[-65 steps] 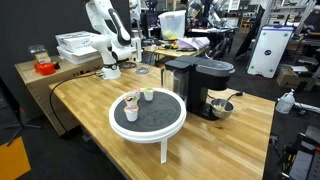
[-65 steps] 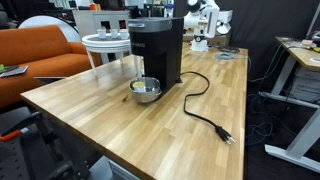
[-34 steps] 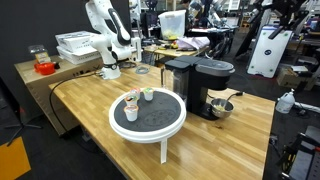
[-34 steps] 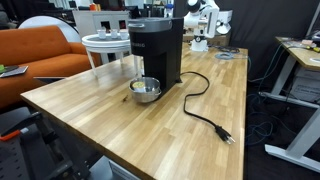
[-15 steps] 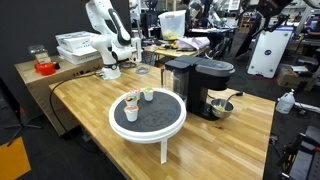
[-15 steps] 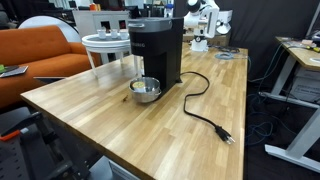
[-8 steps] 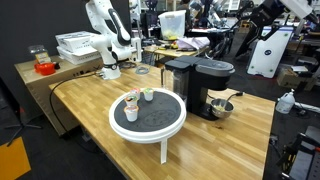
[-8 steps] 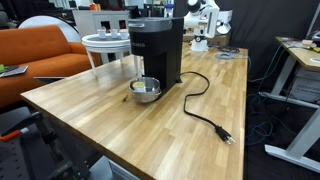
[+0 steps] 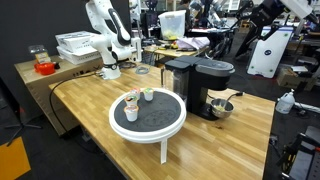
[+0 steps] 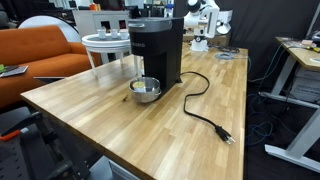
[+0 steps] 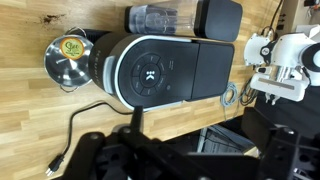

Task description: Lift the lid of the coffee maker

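The jaws, dark and blurred at the wrist view's lower edge, are wide open. Below them, well apart, one boxy black coffee maker [image 11: 215, 70] is seen on the wooden counter [image 11: 30, 110]. Its single silver-rimmed flat black lid [image 11: 160, 72] lies closed, and one shiny metal bowl [image 11: 65, 60] stands beside it.

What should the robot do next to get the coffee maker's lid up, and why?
Probably lower the arm toward the lid. The lid lies flat and shut on the coffee maker, and the arm hangs high up, touching nothing. The wrist view looks down on the lid from well above, so descending likely comes first.
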Robot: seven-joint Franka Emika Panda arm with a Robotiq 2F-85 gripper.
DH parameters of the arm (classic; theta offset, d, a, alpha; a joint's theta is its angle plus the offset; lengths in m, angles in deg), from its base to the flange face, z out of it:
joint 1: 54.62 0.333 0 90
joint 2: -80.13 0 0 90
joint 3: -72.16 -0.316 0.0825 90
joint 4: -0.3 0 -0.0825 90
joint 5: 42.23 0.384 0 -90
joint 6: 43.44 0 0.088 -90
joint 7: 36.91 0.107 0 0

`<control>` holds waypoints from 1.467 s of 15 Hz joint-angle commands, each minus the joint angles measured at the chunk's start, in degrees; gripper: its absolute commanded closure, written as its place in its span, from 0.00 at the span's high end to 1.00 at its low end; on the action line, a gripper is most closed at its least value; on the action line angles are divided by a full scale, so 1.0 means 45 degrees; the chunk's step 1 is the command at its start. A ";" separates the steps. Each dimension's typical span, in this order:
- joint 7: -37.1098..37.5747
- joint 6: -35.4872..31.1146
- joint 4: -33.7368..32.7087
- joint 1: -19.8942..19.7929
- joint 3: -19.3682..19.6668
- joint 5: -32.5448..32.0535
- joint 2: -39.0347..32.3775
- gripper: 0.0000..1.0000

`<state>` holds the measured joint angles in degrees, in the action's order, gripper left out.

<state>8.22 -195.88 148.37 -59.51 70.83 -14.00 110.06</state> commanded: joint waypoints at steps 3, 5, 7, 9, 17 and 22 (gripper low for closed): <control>-0.1064 -0.0864 0.0515 0.0894 0.0444 0.0650 0.0133 1.00; -0.1090 -0.1374 0.0957 0.0889 0.0406 0.0692 0.0109 1.00; -0.0874 -0.1869 0.1452 0.0884 0.0363 0.0821 0.0085 1.00; -0.0915 -0.2163 0.1883 0.1013 0.0356 0.0864 0.0130 1.00; -0.0775 -0.2064 0.1989 0.1255 0.0338 0.0950 0.0021 1.00; -0.0781 -0.2064 0.1989 0.1260 0.0355 0.0953 0.0022 1.00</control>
<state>4.89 -205.42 157.42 -53.34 72.91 -10.02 110.13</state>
